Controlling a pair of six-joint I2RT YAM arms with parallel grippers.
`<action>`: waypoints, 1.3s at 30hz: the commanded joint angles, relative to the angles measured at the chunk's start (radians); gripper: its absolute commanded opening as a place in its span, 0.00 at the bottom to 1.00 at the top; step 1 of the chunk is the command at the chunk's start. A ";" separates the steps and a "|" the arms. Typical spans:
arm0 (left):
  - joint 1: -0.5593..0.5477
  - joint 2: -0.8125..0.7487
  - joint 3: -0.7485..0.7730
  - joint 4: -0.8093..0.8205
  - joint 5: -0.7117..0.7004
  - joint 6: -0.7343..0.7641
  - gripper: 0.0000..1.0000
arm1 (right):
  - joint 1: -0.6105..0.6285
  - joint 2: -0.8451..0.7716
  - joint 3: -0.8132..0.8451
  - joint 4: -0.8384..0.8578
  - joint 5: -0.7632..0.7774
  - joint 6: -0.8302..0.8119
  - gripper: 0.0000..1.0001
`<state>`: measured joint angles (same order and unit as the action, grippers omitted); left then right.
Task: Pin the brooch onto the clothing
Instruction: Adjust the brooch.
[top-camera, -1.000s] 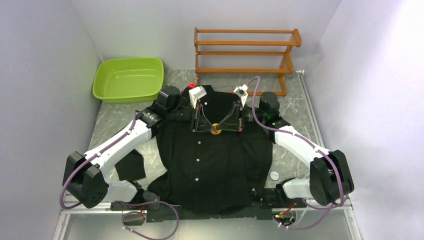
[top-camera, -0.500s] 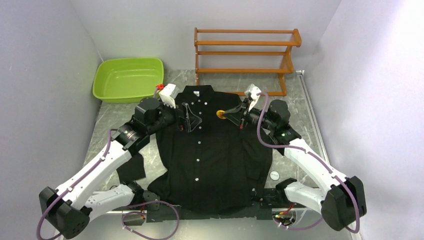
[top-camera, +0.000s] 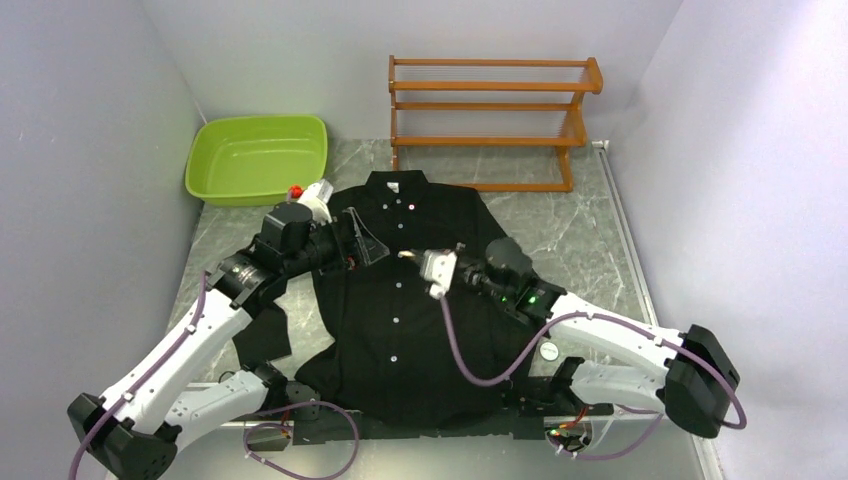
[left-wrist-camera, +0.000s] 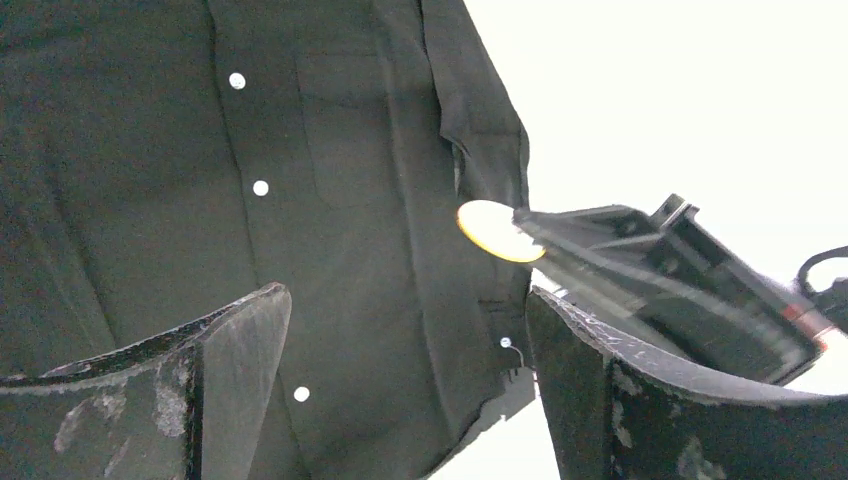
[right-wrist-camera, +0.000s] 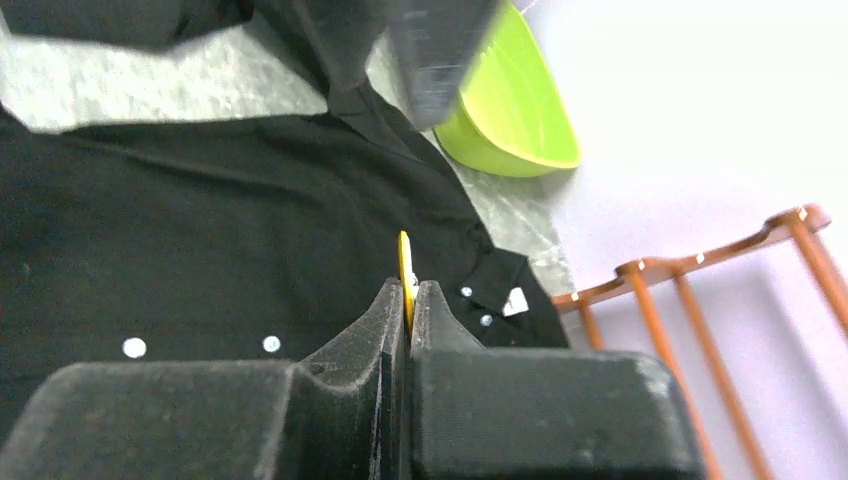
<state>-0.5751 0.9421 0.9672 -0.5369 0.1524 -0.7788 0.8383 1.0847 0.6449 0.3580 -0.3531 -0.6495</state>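
My right gripper is pinched tight on the brooch. It grips the lower rim, so the amber disc stands on edge over the chest of the black shirt, which lies spread flat on the table. My left gripper gapes wide and holds nothing (the disc sits at its two o'clock, seen from that wrist). The green basin lies at the shirt's eleven o'clock and the wooden rack at one.
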 joint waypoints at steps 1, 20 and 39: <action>0.032 -0.020 0.041 -0.025 0.079 -0.069 0.93 | 0.123 0.021 -0.067 0.143 0.252 -0.342 0.00; 0.080 0.088 -0.218 0.560 0.488 -0.395 0.68 | 0.382 0.171 -0.363 0.900 0.663 -0.846 0.00; 0.080 0.215 -0.241 0.748 0.567 -0.449 0.26 | 0.422 0.362 -0.328 1.176 0.708 -0.922 0.00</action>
<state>-0.4980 1.1419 0.7254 0.1223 0.6666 -1.2137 1.2530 1.4403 0.2852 1.4414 0.3317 -1.5642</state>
